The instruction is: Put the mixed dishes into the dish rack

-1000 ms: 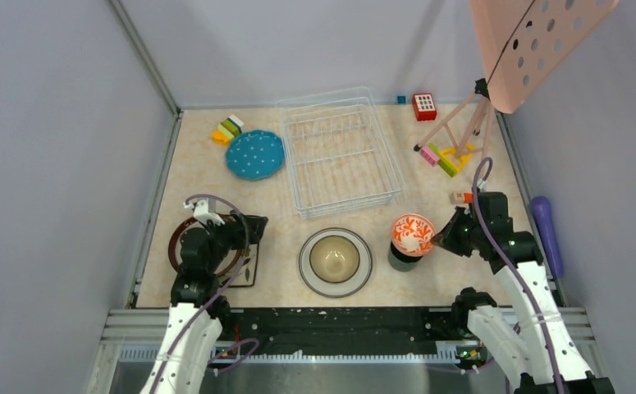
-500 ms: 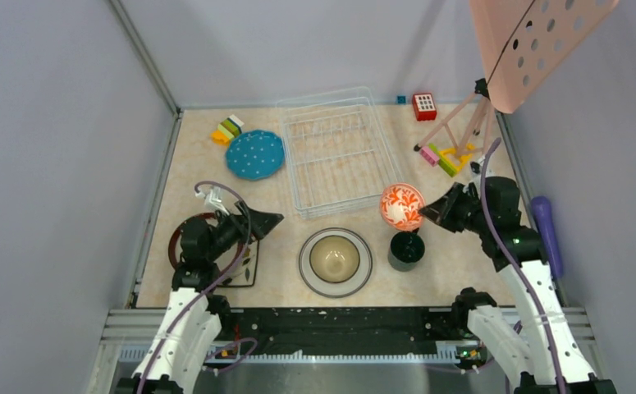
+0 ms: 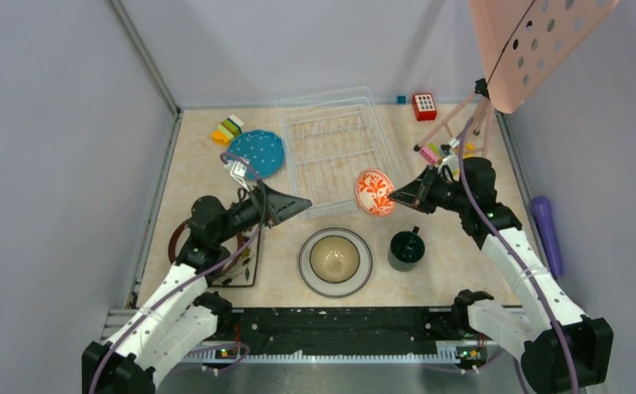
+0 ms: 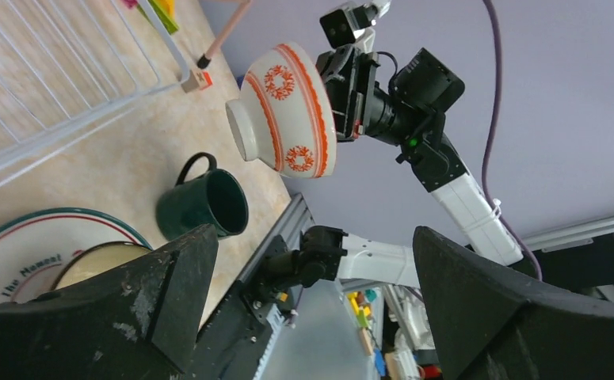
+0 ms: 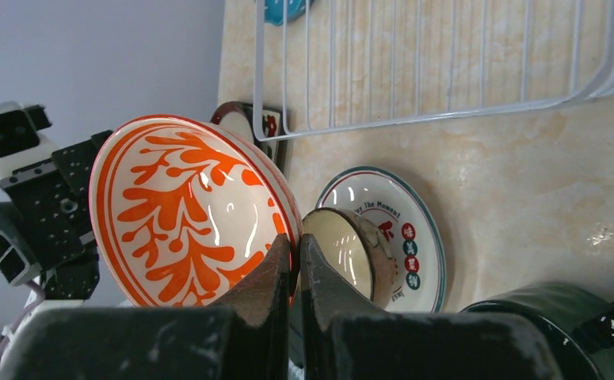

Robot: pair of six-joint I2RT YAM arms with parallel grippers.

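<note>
The right gripper (image 3: 395, 197), clamped on the rim of the orange-white bowl (image 3: 374, 192), now holds it tilted in the air at the near right corner of the dish rack (image 3: 331, 139), lifted off the dark green mug (image 3: 405, 249) where it sat a second ago. The left gripper (image 3: 298, 203), jaws apart, now reaches out towards the rack's near left corner.
</note>
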